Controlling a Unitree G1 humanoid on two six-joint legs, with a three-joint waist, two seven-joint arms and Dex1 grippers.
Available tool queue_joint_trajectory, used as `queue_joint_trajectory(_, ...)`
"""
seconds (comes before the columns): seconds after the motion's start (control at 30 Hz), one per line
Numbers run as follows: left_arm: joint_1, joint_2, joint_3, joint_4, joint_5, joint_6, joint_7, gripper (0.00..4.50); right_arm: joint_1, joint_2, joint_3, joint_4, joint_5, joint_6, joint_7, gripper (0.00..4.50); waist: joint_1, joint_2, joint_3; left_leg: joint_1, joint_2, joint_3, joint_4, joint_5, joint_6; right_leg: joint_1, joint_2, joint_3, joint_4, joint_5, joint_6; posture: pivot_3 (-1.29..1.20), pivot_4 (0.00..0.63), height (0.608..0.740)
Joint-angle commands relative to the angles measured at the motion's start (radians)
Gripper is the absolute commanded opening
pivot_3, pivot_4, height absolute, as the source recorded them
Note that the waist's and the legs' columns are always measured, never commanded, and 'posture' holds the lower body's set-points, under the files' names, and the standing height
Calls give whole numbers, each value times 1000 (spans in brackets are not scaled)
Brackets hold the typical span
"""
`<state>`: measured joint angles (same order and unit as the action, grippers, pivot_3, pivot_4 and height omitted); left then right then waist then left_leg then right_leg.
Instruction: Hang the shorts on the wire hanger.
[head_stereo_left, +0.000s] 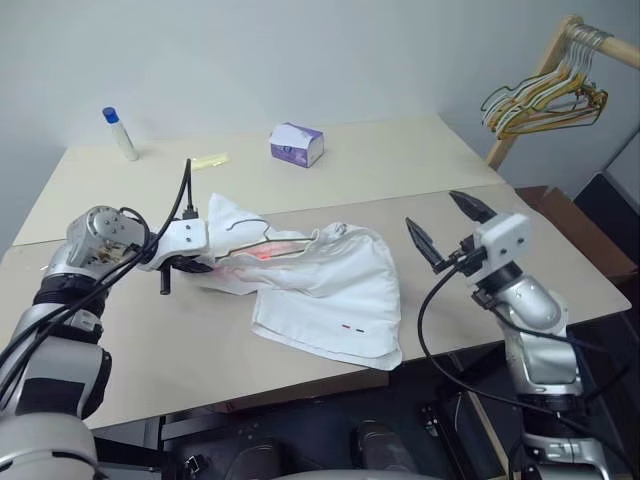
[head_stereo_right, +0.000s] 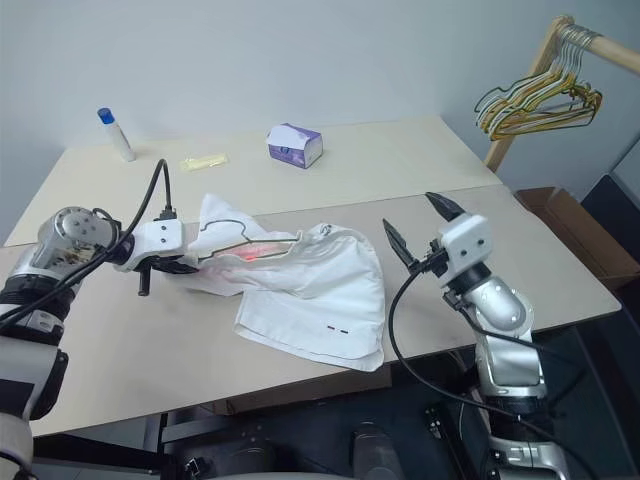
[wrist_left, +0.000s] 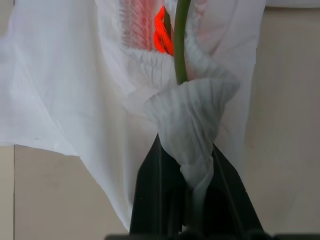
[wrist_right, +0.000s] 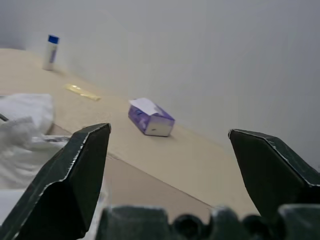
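Shorts (head_stereo_left: 330, 285) sprawl mid-table toward its front edge, wire hanger (head_stereo_left: 250, 240) threaded inside. Your left gripper (wrist_left: 187, 195) pinches bunched cloth; the right gripper (head_stereo_left: 452, 229) hovers wide open, empty. Expect limp, light fabric: take the waistband, not the thin, springy wire.

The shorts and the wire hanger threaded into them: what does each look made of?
The shorts: thin white woven cloth, matt, likely cotton; it creases, bunches and puckers at a gathered elastic band. The wire hanger: one thin stiff rod holding its bends, so probably metal wire; the olive-green, dull surface in the left wrist view suggests a coating or paint.
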<state>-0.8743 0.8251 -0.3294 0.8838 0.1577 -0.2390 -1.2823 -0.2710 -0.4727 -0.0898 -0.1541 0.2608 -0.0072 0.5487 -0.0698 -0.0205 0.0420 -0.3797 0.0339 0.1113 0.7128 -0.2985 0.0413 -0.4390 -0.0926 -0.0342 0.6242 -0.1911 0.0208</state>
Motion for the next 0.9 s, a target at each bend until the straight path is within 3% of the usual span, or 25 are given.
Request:
queue_joint_trajectory(0.03,-63,-14,46,-16,-10,-31,28,0,-109,-70,27,-78,67,157,86,4474,2,0,0,0,0,0,0,0,0,0,0,0,0,0,0,-37,0,740)
queue_joint_trajectory(0.3,-125,-94,102,-68,-59,-20,40,0,-474,-286,182,-80,110,569,336,4474,17,0,0,-4,0,-1,1,0,1,-2,0,-3,1,0,0,-18,0,740)
queue_joint_trajectory(0.43,-117,-126,98,-104,-64,-19,22,0,-646,-351,375,-58,16,672,477,4474,19,1,0,-4,0,-1,0,-1,1,-2,0,-3,2,0,0,-37,0,740)
queue_joint_trajectory(0.63,-136,-166,99,-112,-58,-16,27,0,-794,-316,605,100,-163,685,577,4474,20,1,0,-6,0,0,3,-1,1,-3,-1,-3,2,0,0,-43,0,740)
queue_joint_trajectory(0.77,-133,-171,103,-134,-62,-11,21,0,-830,-270,673,211,-256,665,587,4474,19,1,0,-6,0,0,3,0,0,-4,0,-3,4,0,0,-40,0,740)
queue_joint_trajectory(0.9,-126,-165,106,-153,-64,-10,14,0,-829,-247,659,240,-285,640,608,3238,19,1,0,-11,0,0,3,4,-7,-8,-1,-3,4,0,0,-35,0,740)
